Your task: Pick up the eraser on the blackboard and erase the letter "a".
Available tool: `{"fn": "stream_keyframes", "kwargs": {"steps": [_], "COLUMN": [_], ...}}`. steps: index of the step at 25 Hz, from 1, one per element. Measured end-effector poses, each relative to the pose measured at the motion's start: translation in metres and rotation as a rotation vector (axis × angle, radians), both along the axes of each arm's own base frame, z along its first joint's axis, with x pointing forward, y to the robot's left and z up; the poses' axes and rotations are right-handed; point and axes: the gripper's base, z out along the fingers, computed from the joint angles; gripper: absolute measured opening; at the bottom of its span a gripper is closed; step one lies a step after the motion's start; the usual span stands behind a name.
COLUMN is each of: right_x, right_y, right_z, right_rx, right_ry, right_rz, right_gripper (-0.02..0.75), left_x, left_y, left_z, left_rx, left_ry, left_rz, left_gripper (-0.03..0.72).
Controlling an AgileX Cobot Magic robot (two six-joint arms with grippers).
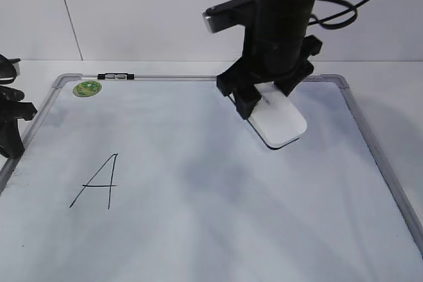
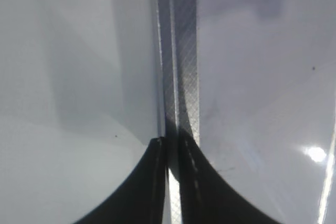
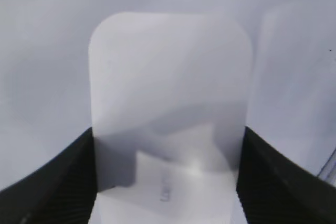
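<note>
The white eraser (image 1: 281, 120) lies on the blackboard (image 1: 231, 229), a white board with a silver frame, in its upper right part. My right gripper (image 1: 263, 99) comes down on it from above, and its two black fingers press the eraser's long sides. The right wrist view shows the eraser (image 3: 168, 87) between the fingers of that gripper (image 3: 168, 129), small grey lettering on top. An angular capital "A" (image 1: 99, 183) is drawn at the board's left. No lowercase letter "a" shows. My left gripper (image 1: 10, 120) is shut and empty over the board's left frame (image 2: 181, 51).
A green round sticker (image 1: 87, 88) sits in the board's far left corner, with a small black clip (image 1: 115, 76) on the top frame beside it. A white wall stands behind the table. The board's right frame (image 1: 377, 156) runs close to the eraser.
</note>
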Motion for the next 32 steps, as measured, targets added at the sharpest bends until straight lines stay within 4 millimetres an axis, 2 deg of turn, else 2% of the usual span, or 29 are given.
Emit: {"fn": "stream_keyframes", "kwargs": {"steps": [3,7,13,16,19,24,32], "right_x": [0.001,0.0,-0.013,-0.017,-0.017,-0.01,0.002], "right_y": [-0.023,-0.061,-0.116,-0.133,-0.142,-0.147,-0.149], "right_z": [0.01,0.004,-0.018,-0.033,-0.04,-0.04,-0.074], "right_rx": [0.007,-0.014,-0.029,-0.023,-0.007,0.03,0.015], "right_ry": [-0.013,0.022,0.135,0.178,0.175,0.124,0.175], "right_rz": [-0.062,-0.164,-0.323,-0.38,-0.422,-0.471,-0.492], "right_gripper": [0.582,0.582,0.582,0.582,0.582,0.582,0.582], "left_x": [0.0,0.0,0.0,0.0,0.0,0.0,0.0], "left_y": [0.0,0.0,0.0,0.0,0.0,0.0,0.0], "left_z": [0.0,0.0,0.0,0.0,0.0,0.0,0.0], "left_rx": [0.0,0.0,0.0,0.0,0.0,-0.001,-0.001], "left_ry": [0.0,0.0,0.0,0.0,0.0,0.002,0.002], "left_rz": [0.0,0.0,0.0,0.0,0.0,0.0,0.0], "left_gripper": [0.038,0.038,0.038,0.039,0.039,0.039,0.039]}}
